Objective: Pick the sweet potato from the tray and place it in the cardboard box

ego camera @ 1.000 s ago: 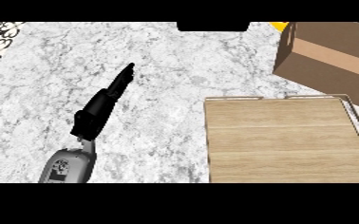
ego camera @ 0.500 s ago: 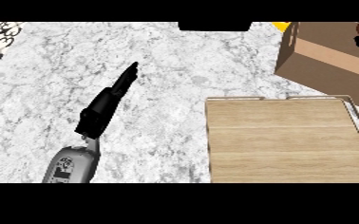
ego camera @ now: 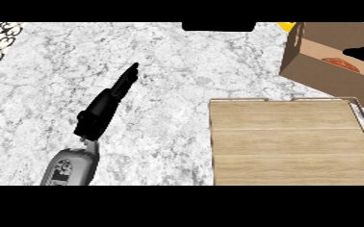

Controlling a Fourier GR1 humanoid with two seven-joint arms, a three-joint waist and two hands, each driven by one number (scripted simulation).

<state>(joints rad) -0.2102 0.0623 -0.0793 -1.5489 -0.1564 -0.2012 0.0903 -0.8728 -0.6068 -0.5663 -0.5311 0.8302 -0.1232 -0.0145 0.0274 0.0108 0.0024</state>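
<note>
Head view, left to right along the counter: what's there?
Left hand, fingers straight, over the marble counter → wooden tray → cardboard box at the far right, with the orange sweet potato showing inside it. The right hand is not in view.

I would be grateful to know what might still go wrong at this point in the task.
1. The sweet potato lies in the cardboard box with something dark just above it at the view's edge, perhaps the right hand; pulling back might catch the box wall and shift it.
2. The box sits beside the wooden tray, so a nudge could push it against the tray's rim.
3. The left hand rests open, far away, unable to steady anything.
</note>
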